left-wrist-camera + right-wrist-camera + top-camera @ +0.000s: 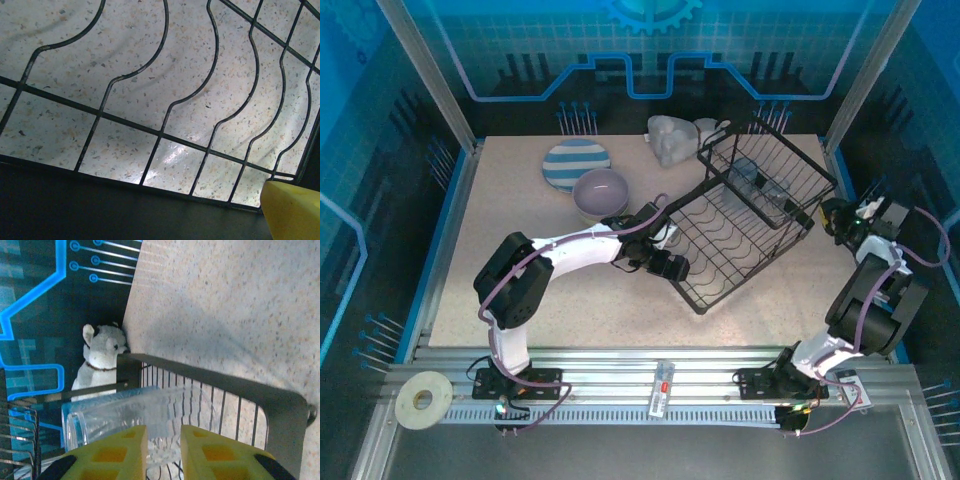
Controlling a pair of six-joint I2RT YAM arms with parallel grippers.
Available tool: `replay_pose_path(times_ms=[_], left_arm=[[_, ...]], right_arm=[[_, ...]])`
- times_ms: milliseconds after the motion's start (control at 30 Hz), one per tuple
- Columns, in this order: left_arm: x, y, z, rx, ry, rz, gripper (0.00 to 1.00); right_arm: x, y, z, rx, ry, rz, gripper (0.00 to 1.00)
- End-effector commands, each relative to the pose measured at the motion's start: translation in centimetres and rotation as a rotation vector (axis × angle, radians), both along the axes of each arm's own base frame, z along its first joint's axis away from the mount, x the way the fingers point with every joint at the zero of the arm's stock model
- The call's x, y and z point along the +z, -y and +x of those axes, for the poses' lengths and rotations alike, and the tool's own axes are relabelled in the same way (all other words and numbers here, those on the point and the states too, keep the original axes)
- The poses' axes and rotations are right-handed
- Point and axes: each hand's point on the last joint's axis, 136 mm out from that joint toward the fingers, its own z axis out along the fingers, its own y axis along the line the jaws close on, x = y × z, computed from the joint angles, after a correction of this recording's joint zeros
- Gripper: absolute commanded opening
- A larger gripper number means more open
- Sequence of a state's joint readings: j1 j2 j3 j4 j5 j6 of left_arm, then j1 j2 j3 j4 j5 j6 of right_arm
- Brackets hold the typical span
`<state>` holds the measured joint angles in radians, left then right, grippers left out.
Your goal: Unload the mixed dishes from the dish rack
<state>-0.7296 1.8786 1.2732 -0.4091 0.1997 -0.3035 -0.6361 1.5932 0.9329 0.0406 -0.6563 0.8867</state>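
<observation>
Right gripper at one clear cup; one plate, one bowl.

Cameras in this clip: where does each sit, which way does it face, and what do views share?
Top external: above and behind the arm bases, looking down on the table, dish rack, left arm and right arm.
Left wrist: on the left arm, close over the rack's curved plate slots; one yellow fingertip shows.
Right wrist: on the right arm, facing the back wall across the rack basket and a clear cup; two yellow fingers show.
Shared: all three see the rack.
</observation>
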Motion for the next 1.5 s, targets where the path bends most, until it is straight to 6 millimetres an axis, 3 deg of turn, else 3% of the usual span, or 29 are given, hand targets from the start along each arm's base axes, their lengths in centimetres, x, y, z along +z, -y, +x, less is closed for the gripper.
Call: replay_pose_path(times_ms=[0,133,200,333,500,667,800,833,867,1233,1467], left_arm=[[2.4,1.7,1.6,-0.042,0.091,-0.091,0.99],[2.4,1.8,1.7,-0.042,0.083,-0.098,0.99],[2.2,1.7,1.7,-0.039,0.070,-0.096,0.99],[2.0,1.5,2.2,-0.026,0.070,-0.091,0.99],[1.7,1.2,2.9,0.006,0.061,-0.114,0.99],[1.6,1.5,3.2,0.004,0.076,-0.129,0.99],[1.5,1.7,3.8,-0.003,0.087,-0.126,0.99],[1.5,1.8,3.9,-0.006,0.092,-0.127,0.99],[1.5,1.9,4.1,-0.012,0.097,-0.125,0.99],[0.7,1.7,4.4,-0.044,0.109,-0.099,0.99],[1.1,2.1,4.6,-0.064,0.143,-0.122,0.99]], right_arm=[[0.0,1.9,0.7,-0.036,-0.014,-0.020,0.27],[0.3,2.2,3.4,0.007,0.044,0.005,0.27],[1.0,1.0,5.3,0.097,0.080,0.011,0.27],[1.5,-1.7,7.0,0.229,0.141,0.036,0.27],[1.9,-3.6,8.5,0.328,0.216,0.082,0.25],[1.0,-5.6,9.5,0.420,0.219,0.141,0.25],[0.6,-6.2,9.4,0.441,0.229,0.152,0.24],[0.5,-7.8,9.5,0.474,0.228,0.162,0.24],[0.6,-8.2,9.3,0.482,0.234,0.168,0.24],[0.1,-10.4,5.8,0.510,0.229,0.183,0.23],[1.3,-14.4,4.3,0.643,0.185,0.100,0.23]])
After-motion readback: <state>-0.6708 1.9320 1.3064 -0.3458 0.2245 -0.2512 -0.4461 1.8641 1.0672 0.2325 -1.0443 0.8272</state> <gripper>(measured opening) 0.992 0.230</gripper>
